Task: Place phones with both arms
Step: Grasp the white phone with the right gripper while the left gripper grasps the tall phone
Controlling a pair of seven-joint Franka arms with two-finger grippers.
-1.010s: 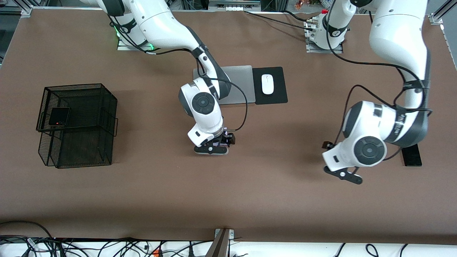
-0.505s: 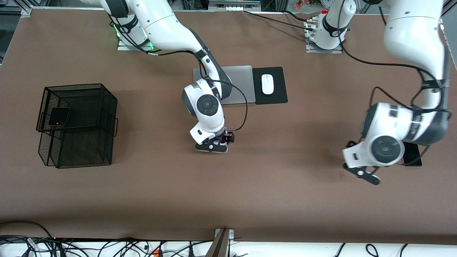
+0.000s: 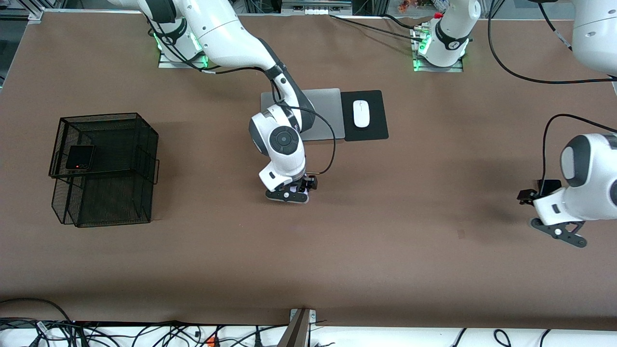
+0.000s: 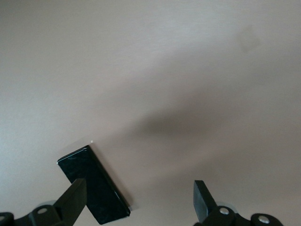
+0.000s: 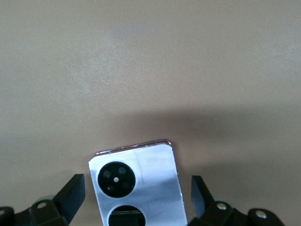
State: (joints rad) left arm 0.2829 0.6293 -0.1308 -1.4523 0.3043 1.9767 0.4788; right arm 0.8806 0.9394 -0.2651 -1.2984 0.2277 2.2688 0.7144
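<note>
The small lilac-white phone (image 5: 141, 174) with two black circles lies flat on the brown table, midway along it. My right gripper (image 5: 136, 193) hangs low over it, open, one finger on each side, neither touching. In the front view that gripper (image 3: 288, 196) covers the phone. The long black slab phone (image 4: 94, 183) lies flat toward the left arm's end of the table. My left gripper (image 4: 138, 193) is open above it, one finger over the slab's edge. In the front view the left gripper (image 3: 559, 231) and arm hide most of the slab. The black folded phone (image 3: 80, 157) lies in the wire basket (image 3: 144, 125).
A silver laptop (image 3: 323, 103) and a white mouse (image 3: 360, 113) on a black pad (image 3: 376, 130) lie near the arm bases. The black wire basket stands toward the right arm's end of the table. Cables run along the table's front edge (image 3: 144, 332).
My left arm has swung toward its own end of the table and now covers most of the black slab. The right gripper has crept slightly along the table, staying over the lilac-white phone.
</note>
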